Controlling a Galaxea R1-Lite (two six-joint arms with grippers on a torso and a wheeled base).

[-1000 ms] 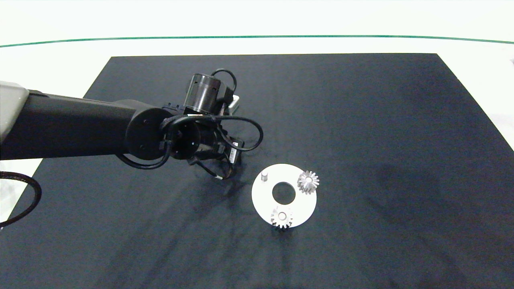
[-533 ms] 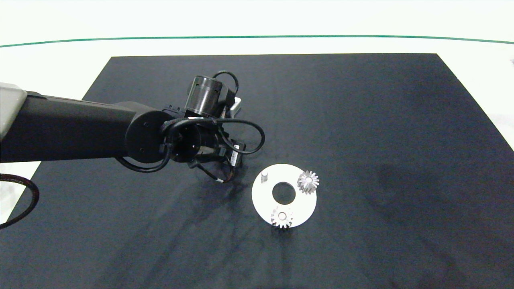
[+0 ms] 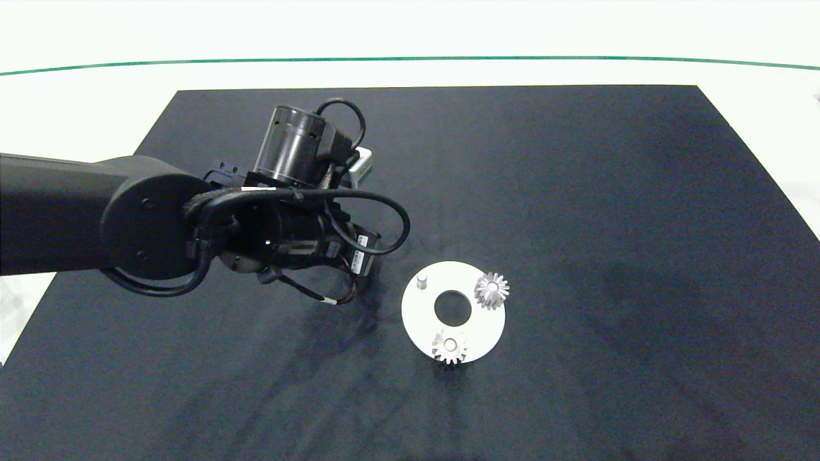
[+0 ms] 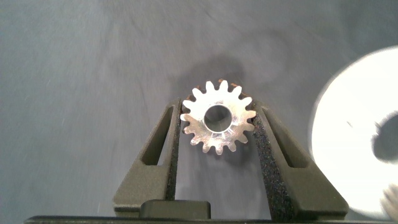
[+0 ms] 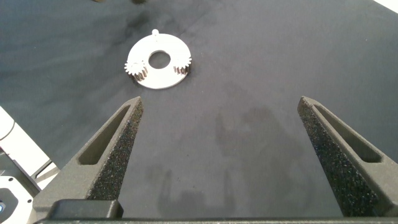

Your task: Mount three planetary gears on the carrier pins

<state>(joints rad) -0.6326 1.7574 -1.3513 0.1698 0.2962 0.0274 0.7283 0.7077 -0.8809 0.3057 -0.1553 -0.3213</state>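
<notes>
- The third gear (image 4: pixel 217 126) sits clamped between the left gripper's (image 4: pixel 219 134) foam pads (image 4: pixel 175 146), teeth pressed against both, hole facing the wrist camera, above the dark mat (image 4: pixel 93 74).
- Only the left wrist view shows this gear; in the head view the arm's own bulk hides it and the fingers.
- The white disc (image 3: pixel 423 320) lies on the mat just beside the left gripper, to its right in the head view, and appears at the edge of the left wrist view.
- On the disc, two gears (image 3: pixel 491 290) (image 3: pixel 449 347) sit on pins; one pin (image 3: pixel 421 281), the nearest to the gripper, stands bare.
- The right gripper (image 5: pixel 217 155) hangs well away from the disc with fingers spread wide and nothing between them; the head view does not show it.
</notes>
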